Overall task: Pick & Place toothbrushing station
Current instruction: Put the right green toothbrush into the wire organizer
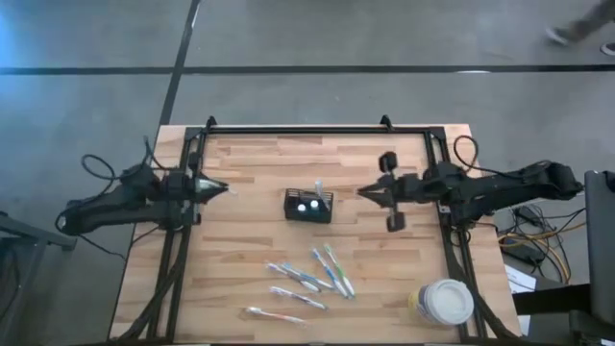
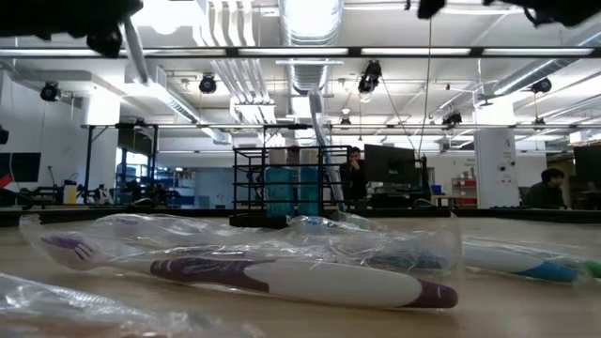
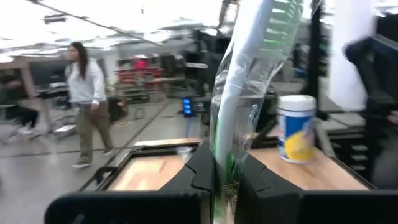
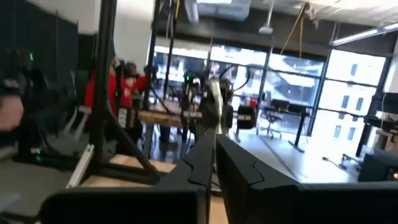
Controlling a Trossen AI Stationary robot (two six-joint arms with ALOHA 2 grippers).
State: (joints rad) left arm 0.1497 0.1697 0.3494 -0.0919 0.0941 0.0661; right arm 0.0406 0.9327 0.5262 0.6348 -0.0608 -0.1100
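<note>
The black mesh caddy stands on the table's middle, and one toothbrush stands upright in it; both also show in the low view. My left gripper hangs above the table left of the caddy, shut on a toothbrush in a clear wrapper. My right gripper hangs right of the caddy, and its fingers are shut with nothing between them. Several wrapped toothbrushes lie flat on the table near the front. My left gripper pinches the wrapped toothbrush between its two fingers at one end. The brush runs along the fingers and sticks out past their tips toward the caddy. It is lifted clear of the table; in the low view it slants downward.
A round white tub with a yellow label stands at the table's front right corner. A black frame runs along the table's edges. People move about in the room beyond the table. Bare wood lies between the caddy and each gripper.
</note>
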